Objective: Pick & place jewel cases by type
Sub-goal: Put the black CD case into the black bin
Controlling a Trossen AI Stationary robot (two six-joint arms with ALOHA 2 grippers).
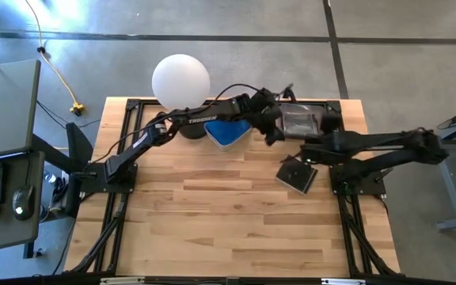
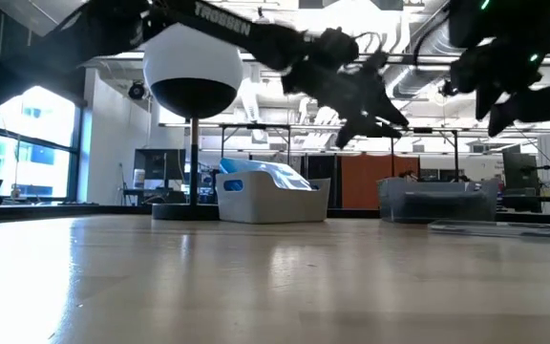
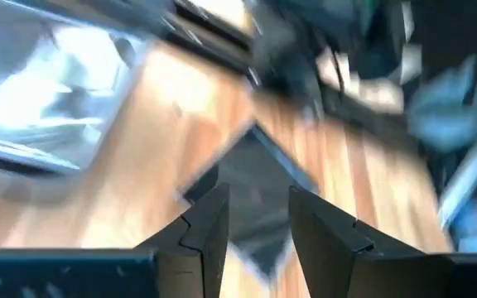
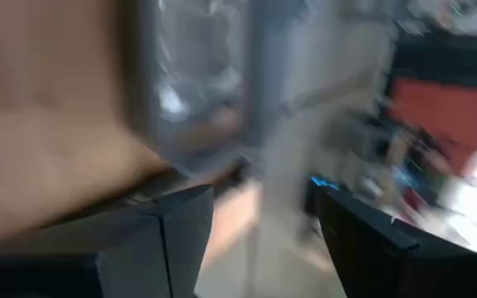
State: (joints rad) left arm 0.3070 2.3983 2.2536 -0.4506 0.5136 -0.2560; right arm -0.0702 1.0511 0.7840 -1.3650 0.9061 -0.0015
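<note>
Most of the wooden table [image 1: 212, 214] lies bare toward its near edge; everything sits along the far side. From the left we see a white globe lamp [image 1: 180, 77], then a white tub [image 1: 229, 133] with blue jewel cases [image 1: 226, 129] inside, then a grey tub [image 1: 301, 120] with clear cases. One dark jewel case [image 1: 297, 174] lies flat farther right, near the right arm's base.

The left gripper [image 3: 257, 223] hangs behind and left of that dark case, jaws parted, holding nothing. The right gripper [image 4: 259, 236] is raised beside the grey tub, jaws wide, empty.

The high and low views read "TROSSEN" on the left arm.
</note>
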